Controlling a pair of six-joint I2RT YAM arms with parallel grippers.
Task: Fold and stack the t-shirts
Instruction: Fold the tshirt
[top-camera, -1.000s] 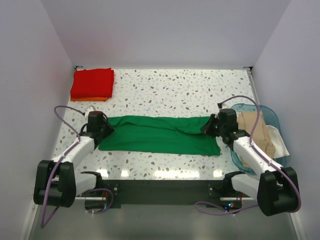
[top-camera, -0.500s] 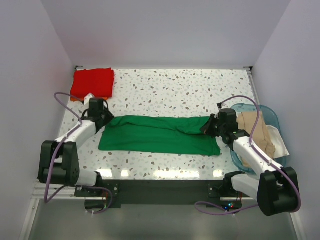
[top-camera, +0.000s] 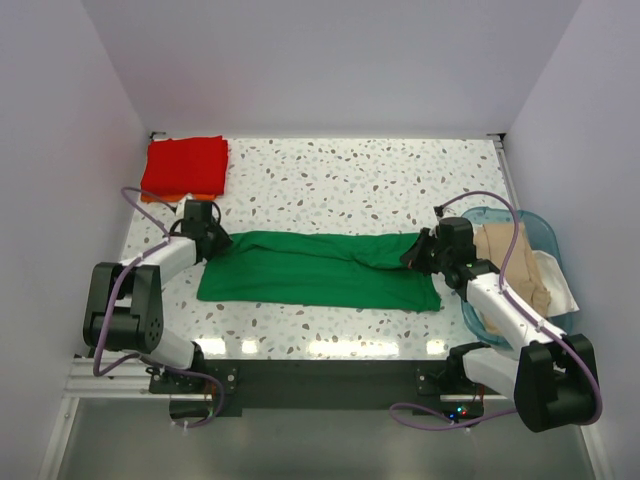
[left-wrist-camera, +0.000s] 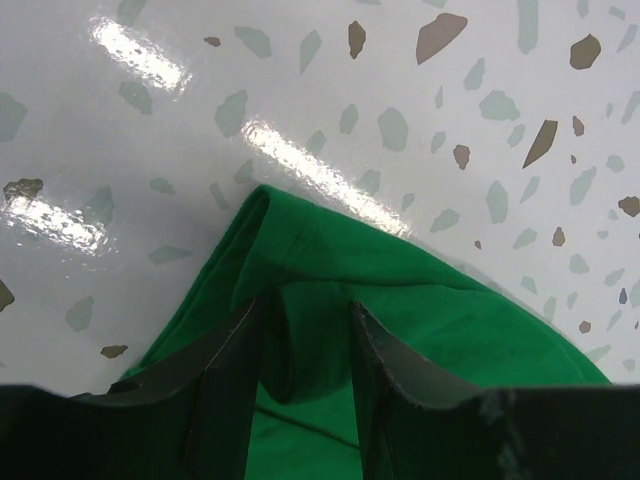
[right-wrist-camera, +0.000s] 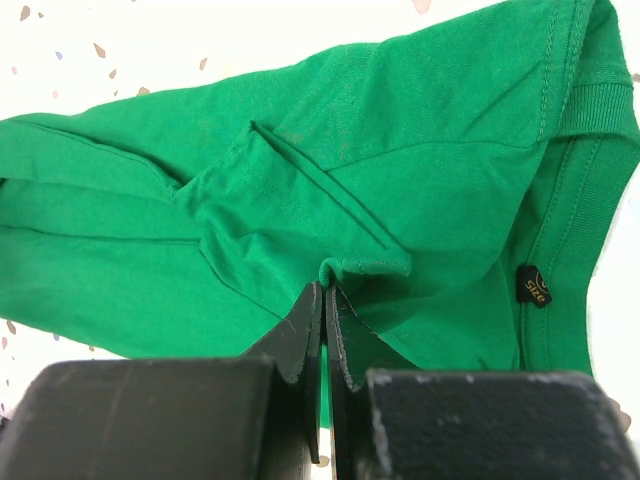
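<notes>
A long t-shirt (top-camera: 320, 270) lies flat across the middle of the table (top-camera: 380, 180), with the left gripper (top-camera: 214, 243) at its left end and the right gripper (top-camera: 411, 258) at its right end. Folded t-shirts (top-camera: 185, 167) lie in the far left corner. A basket (top-camera: 541, 226) with more t-shirts (top-camera: 512, 262) stands at the right edge.

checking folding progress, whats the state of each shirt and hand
green t-shirt: folded into a long strip, lying flat
red t-shirt: folded, on top of the orange one
orange t-shirt: under the red, only an edge shows
beige t-shirt: crumpled in the basket
white t-shirt: crumpled in the basket too
left hand: open, astride the green t-shirt's corner
right hand: shut on a pinch of green fabric
</notes>
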